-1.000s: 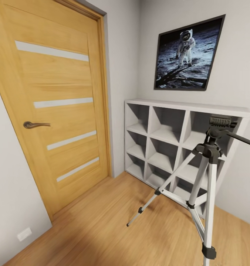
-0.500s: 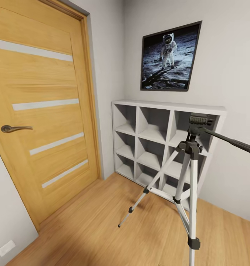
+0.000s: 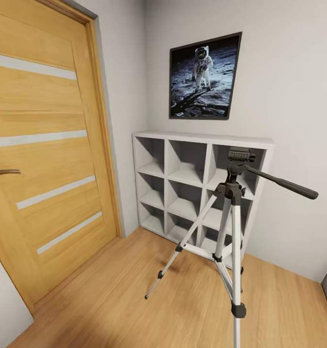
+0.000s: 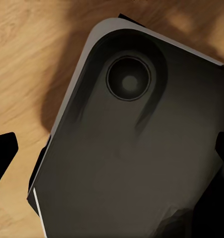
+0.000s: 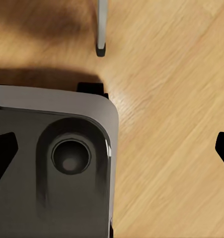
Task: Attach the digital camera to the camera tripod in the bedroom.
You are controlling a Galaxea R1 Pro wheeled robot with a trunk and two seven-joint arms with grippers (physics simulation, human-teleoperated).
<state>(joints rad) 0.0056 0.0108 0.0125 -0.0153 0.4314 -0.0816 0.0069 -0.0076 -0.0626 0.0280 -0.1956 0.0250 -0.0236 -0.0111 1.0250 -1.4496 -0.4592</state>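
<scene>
From my head camera I see the bedroom: a wooden door [image 3: 42, 159] with pale stripes, ahead and off to my left arm's side, and pale walls meeting at a corner. A white cube shelf [image 3: 197, 186] stands against the far wall under an astronaut picture [image 3: 203, 77]. The camera tripod [image 3: 230, 227] stands upright on the plank floor [image 3: 134, 309] just in front of the shelf, ahead and toward my right arm's side, legs splayed, its long black pan handle [image 3: 279, 183] pointing right. On my right wrist camera, one tripod foot [image 5: 101, 29] rests on the floor beyond the robot's dark base [image 5: 52, 173]. The left gripper [image 4: 112, 148] shows fingertips at both picture edges, spread wide with nothing between them; the right gripper [image 5: 112, 151] looks the same, spread and empty.
</scene>
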